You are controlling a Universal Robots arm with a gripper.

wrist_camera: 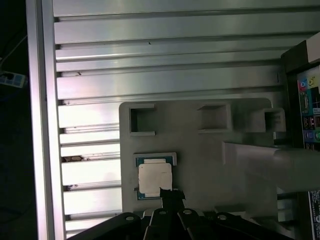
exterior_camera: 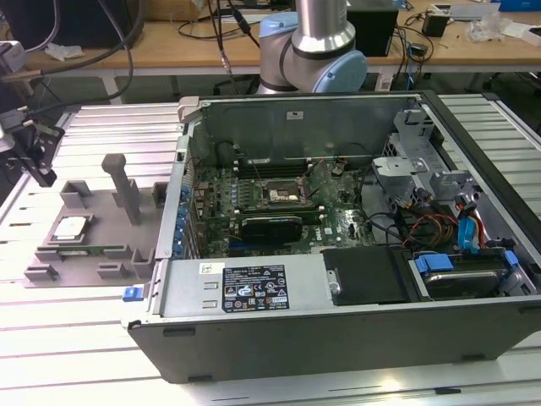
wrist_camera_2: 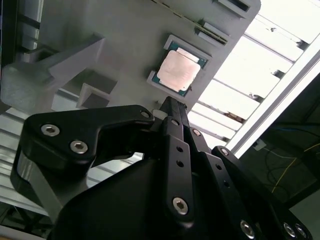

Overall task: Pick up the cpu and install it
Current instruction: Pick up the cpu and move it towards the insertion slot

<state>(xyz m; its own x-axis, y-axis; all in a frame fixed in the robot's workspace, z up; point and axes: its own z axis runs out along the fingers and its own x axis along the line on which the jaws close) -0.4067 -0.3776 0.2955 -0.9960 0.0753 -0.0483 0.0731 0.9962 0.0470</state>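
CPU [exterior_camera: 70, 227] count: one. I see it as a small flat square chip with a pale silver metal top and a thin teal-green rim showing around the lid. It lies flat, top up, in a shallow framed recess of one grey holder tray [exterior_camera: 93, 254]. The tray rests on the slatted aluminium table [exterior_camera: 68, 338], at the exterior view's left of one open computer case [exterior_camera: 338, 330].

In the first wrist view I count three square pockets [wrist_camera: 142, 120] along one side of the tray. One upright grey post [exterior_camera: 127, 190] stands on the tray beside the CPU's recess.

Inside the case I count one motherboard [exterior_camera: 254, 203] with one dark square socket [exterior_camera: 283, 193] in a metal frame. The socket is well apart from the CPU.

Gripper [wrist_camera_2: 172, 102]: one. Its two black fingers [wrist_camera_2: 177, 145] are drawn together to a narrow tip and hold nothing. In both wrist views the tip sits just beside one edge of the CPU. The tip does not touch the chip.
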